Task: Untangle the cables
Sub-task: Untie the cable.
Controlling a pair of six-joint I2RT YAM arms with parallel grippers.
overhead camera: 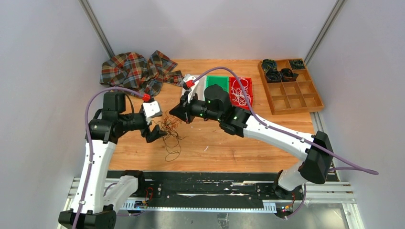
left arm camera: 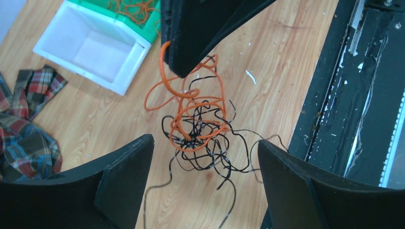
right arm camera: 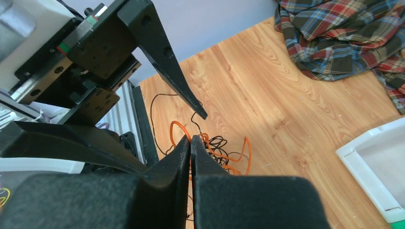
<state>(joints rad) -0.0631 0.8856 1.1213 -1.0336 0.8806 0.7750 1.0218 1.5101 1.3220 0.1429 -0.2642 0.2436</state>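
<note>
Now the right gripper pinches an orange cable of the tangled cables, while the left gripper stands wide open near them.

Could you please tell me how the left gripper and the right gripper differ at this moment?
The left gripper is open, its fingers spread either side of the tangle; the right gripper is shut. The left gripper holds nothing, while the right gripper pinches the orange cable at its tips. Both are black-fingered and meet over the same tangle.
</note>
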